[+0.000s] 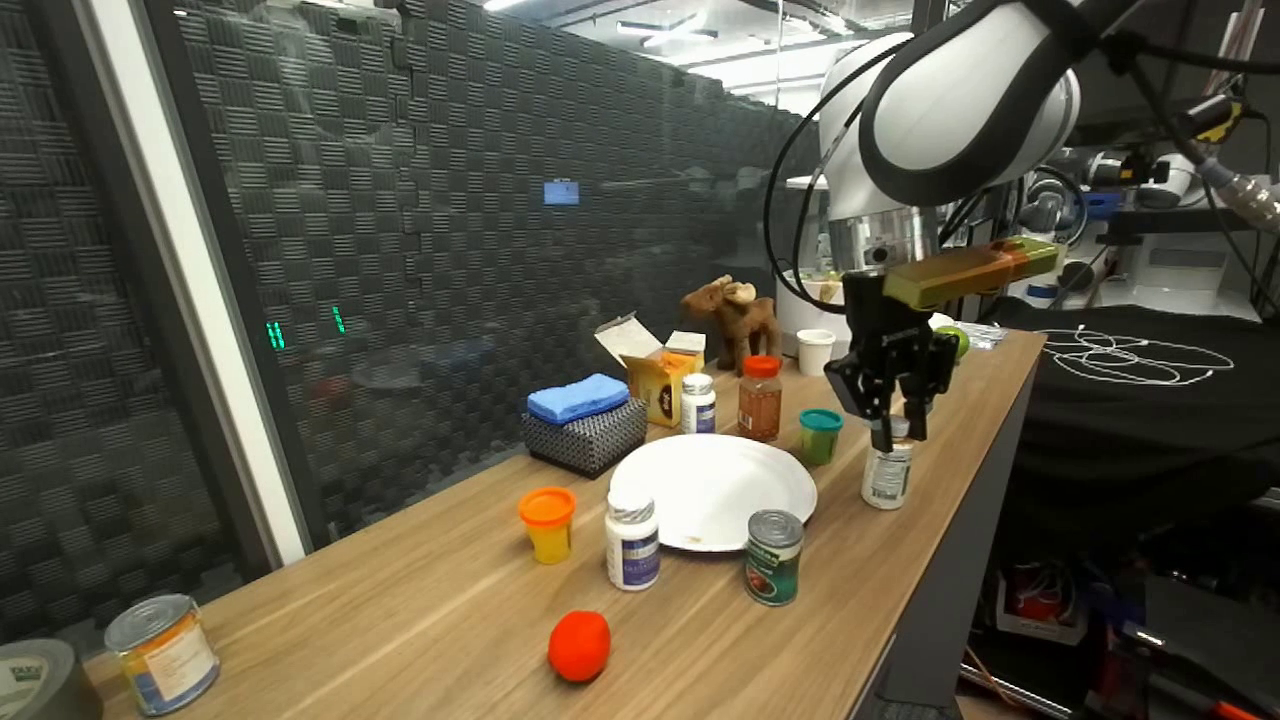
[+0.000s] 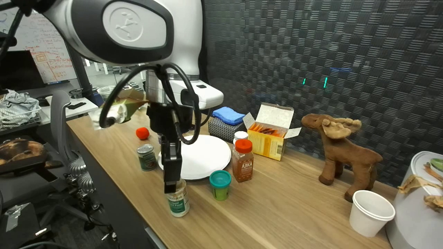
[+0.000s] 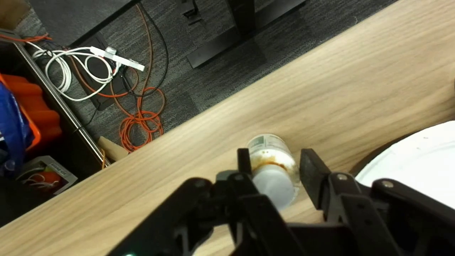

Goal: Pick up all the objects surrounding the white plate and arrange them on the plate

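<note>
At the left of the wrist view runs the bench (image 3: pixel 160 177), and right of that are the fingers (image 3: pixel 244 161), standing apart with the white bottle (image 3: pixel 273 174) between them; whether they pinch it or merely flank it, I cannot tell. The bottle stands on the bench, long axis upright in both exterior views, so a grip should close crosswise near its upper end. Farther right, past one finger, lies the white plate (image 3: pixel 419 170), near but apart, the side the bottle must presumably be carried toward
</note>
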Motion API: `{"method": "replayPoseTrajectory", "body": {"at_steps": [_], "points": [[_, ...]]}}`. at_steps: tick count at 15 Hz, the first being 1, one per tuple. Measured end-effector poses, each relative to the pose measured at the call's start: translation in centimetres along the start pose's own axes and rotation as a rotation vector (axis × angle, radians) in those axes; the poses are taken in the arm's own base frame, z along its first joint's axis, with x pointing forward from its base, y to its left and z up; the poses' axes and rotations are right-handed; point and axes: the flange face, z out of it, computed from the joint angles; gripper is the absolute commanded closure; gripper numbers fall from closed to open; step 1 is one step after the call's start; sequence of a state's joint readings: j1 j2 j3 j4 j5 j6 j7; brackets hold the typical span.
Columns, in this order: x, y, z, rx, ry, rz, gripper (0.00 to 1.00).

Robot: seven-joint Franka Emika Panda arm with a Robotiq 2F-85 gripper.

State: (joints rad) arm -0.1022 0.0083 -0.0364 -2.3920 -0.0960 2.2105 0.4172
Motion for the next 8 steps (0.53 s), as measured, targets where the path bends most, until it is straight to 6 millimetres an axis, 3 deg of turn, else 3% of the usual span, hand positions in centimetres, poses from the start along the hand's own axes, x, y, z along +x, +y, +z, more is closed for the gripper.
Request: {"method": "replayPoseTrajectory", "body": {"at_steps": [4, 8], "points": [[0.1, 0.3, -0.3, -0.004, 0.007, 0.014, 0.85], [-0.4, 0.1, -1.9, -0.006, 0.025, 0.001, 0.85]]}}
